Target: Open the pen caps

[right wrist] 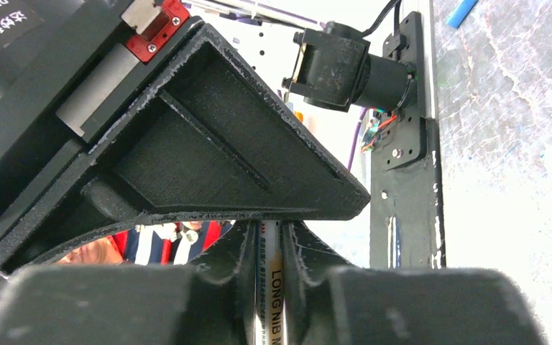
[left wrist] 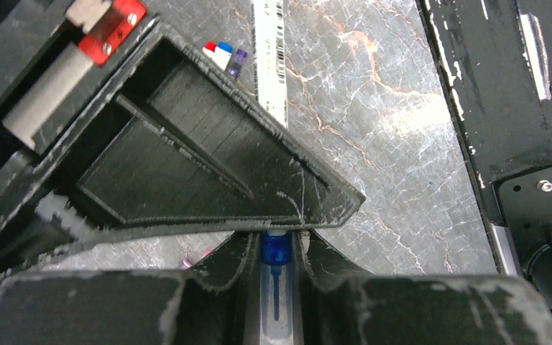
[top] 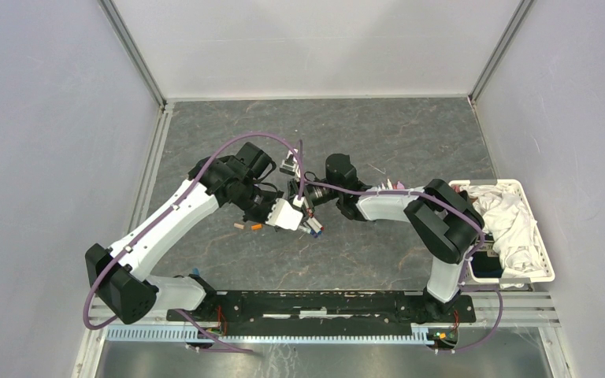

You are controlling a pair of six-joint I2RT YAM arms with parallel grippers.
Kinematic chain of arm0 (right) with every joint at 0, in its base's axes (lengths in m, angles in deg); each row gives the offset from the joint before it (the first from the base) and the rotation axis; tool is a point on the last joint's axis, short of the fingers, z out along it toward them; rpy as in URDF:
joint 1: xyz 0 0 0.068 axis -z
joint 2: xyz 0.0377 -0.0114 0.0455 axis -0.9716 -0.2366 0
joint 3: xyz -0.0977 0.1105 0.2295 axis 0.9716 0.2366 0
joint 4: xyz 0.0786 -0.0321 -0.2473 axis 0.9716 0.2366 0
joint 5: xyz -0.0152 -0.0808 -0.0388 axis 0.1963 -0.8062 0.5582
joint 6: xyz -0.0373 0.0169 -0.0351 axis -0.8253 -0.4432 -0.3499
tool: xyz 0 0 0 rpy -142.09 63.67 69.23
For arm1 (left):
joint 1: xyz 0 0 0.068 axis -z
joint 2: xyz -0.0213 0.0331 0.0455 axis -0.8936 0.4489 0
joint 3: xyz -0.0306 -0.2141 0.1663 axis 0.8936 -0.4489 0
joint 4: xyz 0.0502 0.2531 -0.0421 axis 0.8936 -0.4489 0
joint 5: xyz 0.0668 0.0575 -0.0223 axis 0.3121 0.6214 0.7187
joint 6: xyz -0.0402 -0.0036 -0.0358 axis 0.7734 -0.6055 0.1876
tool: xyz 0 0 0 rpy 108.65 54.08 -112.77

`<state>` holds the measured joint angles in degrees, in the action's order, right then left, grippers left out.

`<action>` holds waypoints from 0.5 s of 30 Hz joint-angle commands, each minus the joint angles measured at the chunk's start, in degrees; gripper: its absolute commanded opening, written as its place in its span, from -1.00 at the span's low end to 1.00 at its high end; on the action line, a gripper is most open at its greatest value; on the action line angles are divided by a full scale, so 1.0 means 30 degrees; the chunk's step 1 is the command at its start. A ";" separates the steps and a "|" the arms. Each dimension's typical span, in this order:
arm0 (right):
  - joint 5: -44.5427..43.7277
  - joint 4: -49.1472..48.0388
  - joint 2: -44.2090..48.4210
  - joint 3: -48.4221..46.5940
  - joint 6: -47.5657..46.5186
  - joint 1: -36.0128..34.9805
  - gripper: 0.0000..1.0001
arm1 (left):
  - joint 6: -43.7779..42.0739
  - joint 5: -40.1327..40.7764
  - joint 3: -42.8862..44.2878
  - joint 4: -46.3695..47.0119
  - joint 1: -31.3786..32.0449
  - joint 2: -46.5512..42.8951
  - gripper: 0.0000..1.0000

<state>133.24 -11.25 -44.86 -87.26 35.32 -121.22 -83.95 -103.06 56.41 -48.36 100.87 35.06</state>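
Overhead, 2 arms meet at the centre of the frame above the grey marbled table [top: 394, 134], their wrists nose to nose.

Left gripper [left wrist: 275, 237]: the fingers are clenched on a blue cap [left wrist: 275, 250]. It sits pinched between both pads at the bottom centre of the left wrist view, and a short clear tip with a thin blue core runs down from it.

Right gripper [right wrist: 269, 231]: the fingers are clamped on a pen [right wrist: 269, 287]. Its white barrel, printed LONG NIB, is gripped on both sides at the bottom centre of the right wrist view. From above, the 2 grippers hide the held pen.

Pens with red, blue and purple ends lie bunched on the table at the upper left of the left wrist view, just beside a white barcoded barrel [left wrist: 270, 65]. Overhead they show as a small coloured cluster just below the grippers.

Small orange pieces [top: 249, 226] lie on the table left of that cluster, beside the left arm. They are too small to tell cap from pen.

A white basket [top: 550, 268] stands at the right edge of the overhead frame, holding a crumpled white cloth [top: 512, 220].
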 commanded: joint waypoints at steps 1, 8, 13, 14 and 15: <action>0.0210 -0.0750 -0.0585 -0.1696 -0.0301 -0.0339 -0.51 | -0.0986 -0.0753 0.0642 -0.0299 0.0656 0.0111 -0.95; -0.0261 -0.0356 -0.1799 -0.3396 -0.0066 -0.0499 -0.24 | -0.0714 -0.1017 0.0952 -0.0537 0.1205 0.0108 -0.95; -0.0864 -0.0151 -0.2196 -0.4098 0.0236 -0.0571 -0.73 | -0.0069 -0.1305 0.1369 -0.0158 0.1256 0.0324 -0.95; -0.1100 -0.0154 -0.2217 -0.4227 0.0309 -0.0609 -0.87 | 0.0084 -0.1403 0.1468 -0.0038 0.1256 0.0384 -0.95; -0.1366 -0.0018 -0.2280 -0.4340 0.0298 -0.0616 -1.00 | 0.0275 -0.1576 0.1560 0.0065 0.1256 0.0447 -0.95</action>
<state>139.23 -9.34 -50.82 -95.31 35.14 -122.33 -84.49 -98.36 58.05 -52.75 101.94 35.28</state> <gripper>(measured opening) 0.120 0.221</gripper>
